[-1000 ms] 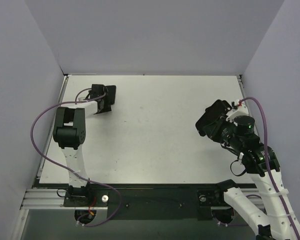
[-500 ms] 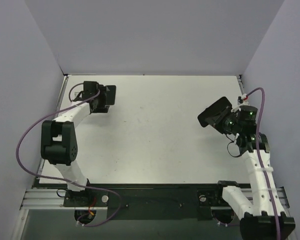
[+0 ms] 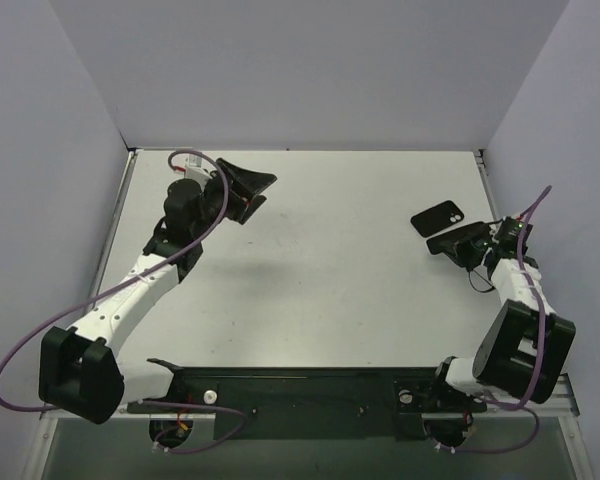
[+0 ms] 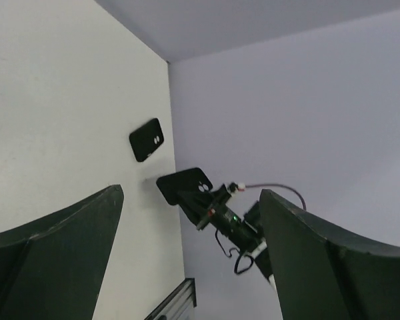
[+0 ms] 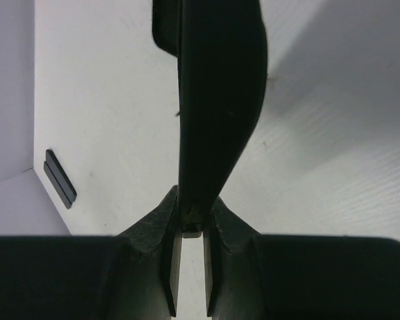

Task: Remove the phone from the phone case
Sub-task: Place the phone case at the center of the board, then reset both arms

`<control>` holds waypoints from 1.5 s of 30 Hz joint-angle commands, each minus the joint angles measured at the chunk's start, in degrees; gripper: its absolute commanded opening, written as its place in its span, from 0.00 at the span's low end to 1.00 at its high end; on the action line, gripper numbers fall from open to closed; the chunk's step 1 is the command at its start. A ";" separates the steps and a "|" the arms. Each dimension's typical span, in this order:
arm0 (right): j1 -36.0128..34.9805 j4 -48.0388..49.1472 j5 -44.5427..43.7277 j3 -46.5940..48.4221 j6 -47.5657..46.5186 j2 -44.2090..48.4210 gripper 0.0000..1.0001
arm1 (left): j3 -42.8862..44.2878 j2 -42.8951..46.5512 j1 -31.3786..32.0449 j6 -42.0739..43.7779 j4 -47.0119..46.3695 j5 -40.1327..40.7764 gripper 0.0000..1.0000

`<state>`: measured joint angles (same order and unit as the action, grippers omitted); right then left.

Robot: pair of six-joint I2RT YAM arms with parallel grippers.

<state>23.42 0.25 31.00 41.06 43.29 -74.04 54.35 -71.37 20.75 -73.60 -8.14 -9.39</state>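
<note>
A flat black piece with a camera cut-out (image 3: 440,216) (image 4: 147,140) lies on the white table at the far right; it looks like the phone. Just beside it, my right gripper (image 3: 463,243) (image 5: 192,200) is shut on the edge of a second flat black piece (image 3: 448,243) (image 4: 183,187) (image 5: 220,87). That piece looks like the phone case, held low over the table and seen edge-on in the right wrist view. My left gripper (image 3: 255,195) (image 4: 192,192) hangs wide open and empty at the far left, facing the right arm.
Lilac walls close the table on the left, back and right. A metal rail (image 3: 300,385) with the arm bases runs along the near edge. A small dark two-strip mark (image 5: 60,177) sits by the table corner. Purple cables trail from both arms.
The left gripper has left the far left corner, lifted and turned towards the right. The right arm has dropped towards the right edge, and one black piece now lies on the table beside it.
</note>
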 commanded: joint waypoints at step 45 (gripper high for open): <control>-22.08 -16.43 -36.89 6.14 -16.39 9.50 0.93 | 1.38 6.07 2.63 42.66 0.32 -10.14 0.91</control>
<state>7.01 -15.38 2.63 49.58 29.28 -73.49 54.98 -67.16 23.81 -35.33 -8.38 -23.90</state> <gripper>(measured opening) 0.922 0.912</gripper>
